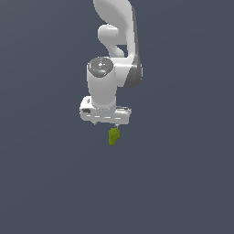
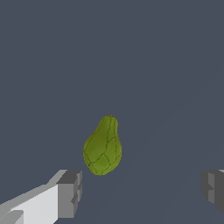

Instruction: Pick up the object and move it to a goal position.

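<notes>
Olive-green object [image 2: 103, 148] lies lengthwise, tapering away from gripper [image 2: 140, 192].

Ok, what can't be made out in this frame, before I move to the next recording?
- Exterior view: fine detail of the gripper fingertips, tiny below the hand's white body.
- Either view: the gap between gripper and green object; no shadows or scale.
- Wrist view: one finger is cut off by the picture's edge.
- Goal position: no marker in either view.
</notes>
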`<state>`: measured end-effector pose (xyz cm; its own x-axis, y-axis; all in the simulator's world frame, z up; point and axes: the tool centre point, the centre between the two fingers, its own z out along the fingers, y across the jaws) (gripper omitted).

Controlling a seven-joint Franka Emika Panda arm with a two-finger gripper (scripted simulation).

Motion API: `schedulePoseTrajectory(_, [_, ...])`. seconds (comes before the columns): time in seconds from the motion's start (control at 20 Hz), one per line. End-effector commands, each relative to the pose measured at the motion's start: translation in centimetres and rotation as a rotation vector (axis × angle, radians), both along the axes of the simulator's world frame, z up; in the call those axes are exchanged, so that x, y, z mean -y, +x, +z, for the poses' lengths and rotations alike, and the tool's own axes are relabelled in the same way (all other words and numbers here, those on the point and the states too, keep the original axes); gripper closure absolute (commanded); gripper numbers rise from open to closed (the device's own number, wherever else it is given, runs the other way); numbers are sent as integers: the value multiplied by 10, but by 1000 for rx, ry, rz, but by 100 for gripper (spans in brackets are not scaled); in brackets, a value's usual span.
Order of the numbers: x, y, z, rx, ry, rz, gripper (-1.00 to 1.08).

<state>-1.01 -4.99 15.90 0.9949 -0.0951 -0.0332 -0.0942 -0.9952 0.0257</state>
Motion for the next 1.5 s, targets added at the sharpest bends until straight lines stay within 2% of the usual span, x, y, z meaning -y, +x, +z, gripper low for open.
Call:
schedulePoseTrajectory(0.0, [0,0,0,0,0,0,-92])
schedulePoseTrajectory(0.5, [-1,4,11,10,-2,52,-92])
schedulePoseTrajectory(0.8, [-2,3,10,10,-2,41,-92])
schedulePoseTrajectory(1.15, [-5,2,1,14,2,-29,-92])
schedulePoseTrajectory(1.45, [-10,1,-12,20,6,-140,-92])
